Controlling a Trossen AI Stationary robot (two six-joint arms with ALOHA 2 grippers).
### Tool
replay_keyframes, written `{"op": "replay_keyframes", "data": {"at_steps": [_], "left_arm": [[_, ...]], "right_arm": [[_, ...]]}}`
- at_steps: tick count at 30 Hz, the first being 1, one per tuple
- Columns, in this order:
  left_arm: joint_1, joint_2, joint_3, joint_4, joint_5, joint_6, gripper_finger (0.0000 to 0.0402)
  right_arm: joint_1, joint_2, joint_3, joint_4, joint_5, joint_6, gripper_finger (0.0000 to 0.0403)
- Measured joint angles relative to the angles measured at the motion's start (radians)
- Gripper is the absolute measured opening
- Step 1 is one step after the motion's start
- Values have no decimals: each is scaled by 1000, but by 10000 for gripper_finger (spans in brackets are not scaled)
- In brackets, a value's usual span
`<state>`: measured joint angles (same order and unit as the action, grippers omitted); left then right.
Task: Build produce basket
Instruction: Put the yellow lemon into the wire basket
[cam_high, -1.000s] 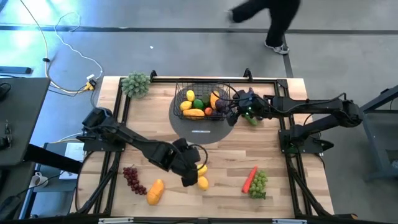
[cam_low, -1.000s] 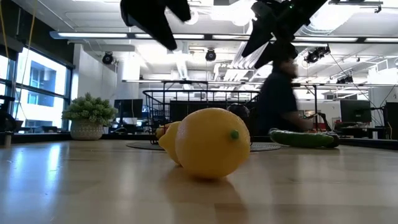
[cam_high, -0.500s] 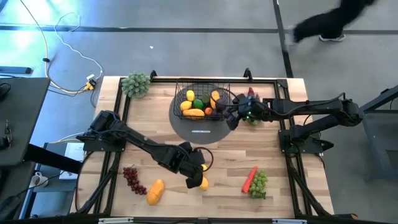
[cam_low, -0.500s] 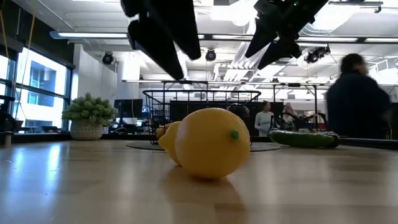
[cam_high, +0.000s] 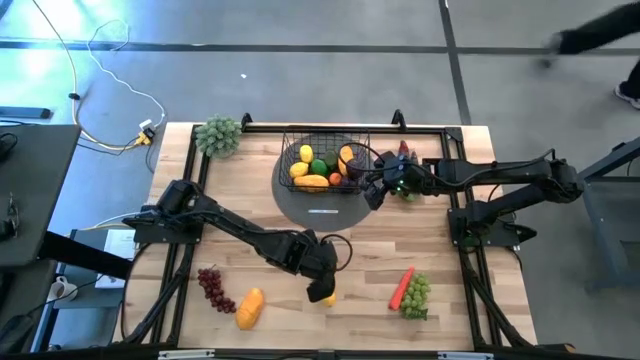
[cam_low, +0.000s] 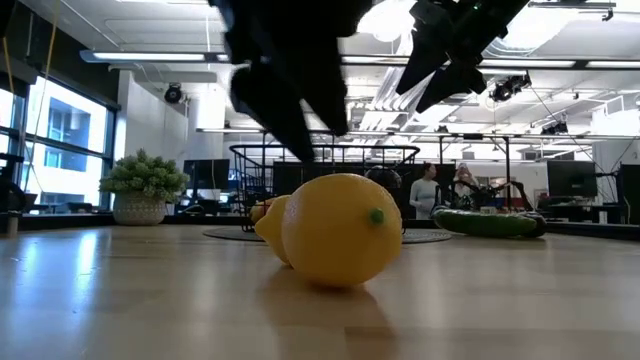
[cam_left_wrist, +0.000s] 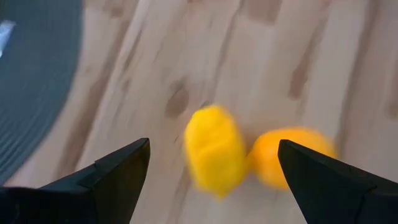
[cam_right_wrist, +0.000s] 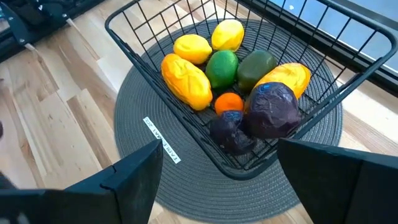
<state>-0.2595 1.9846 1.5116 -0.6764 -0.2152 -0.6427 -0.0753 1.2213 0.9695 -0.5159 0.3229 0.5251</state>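
Observation:
Two yellow lemons (cam_left_wrist: 214, 149) lie side by side on the wood near the table's front middle; they also show in the high view (cam_high: 328, 297) and close up in the low view (cam_low: 335, 230). My left gripper (cam_left_wrist: 211, 158) is open and hovers just above them (cam_high: 318, 278), touching nothing. The black wire basket (cam_high: 325, 165) stands on a grey round mat and holds lemons, a mango, green fruit, an orange and purple plums (cam_right_wrist: 273, 109). My right gripper (cam_high: 375, 188) is open and empty beside the basket's right side, with the cucumber (cam_high: 405, 192) just beyond it.
Purple grapes (cam_high: 212, 288) and an orange mango (cam_high: 250, 307) lie at the front left. A carrot (cam_high: 402, 287) and green grapes (cam_high: 417, 297) lie at the front right. A pale green bushy cluster (cam_high: 218, 135) stands at the far left corner. People show in the room beyond the table.
My left gripper has moved toward the table's right and near edges and come down over the two lemons, staying open. The lemons have not moved. A person has walked past beyond the far edge.

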Motion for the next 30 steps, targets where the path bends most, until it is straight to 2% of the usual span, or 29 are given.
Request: {"op": "replay_keyframes", "data": {"at_steps": [8, 21, 26, 30], "left_arm": [[4, 56, -2, -5, 41, 19, 344], [27, 104, 0, -5, 28, 31, 342], [40, 117, -2, -12, 25, 80, 317], [46, 128, -2, -22, 7, 137, 280]], "right_arm": [[0, 0, 0, -11, 0, 0, 298], [0, 0, 0, -27, -1, 2, 298], [0, 0, 0, -27, -4, 19, 298], [0, 0, 0, -27, -17, 19, 298]]}}
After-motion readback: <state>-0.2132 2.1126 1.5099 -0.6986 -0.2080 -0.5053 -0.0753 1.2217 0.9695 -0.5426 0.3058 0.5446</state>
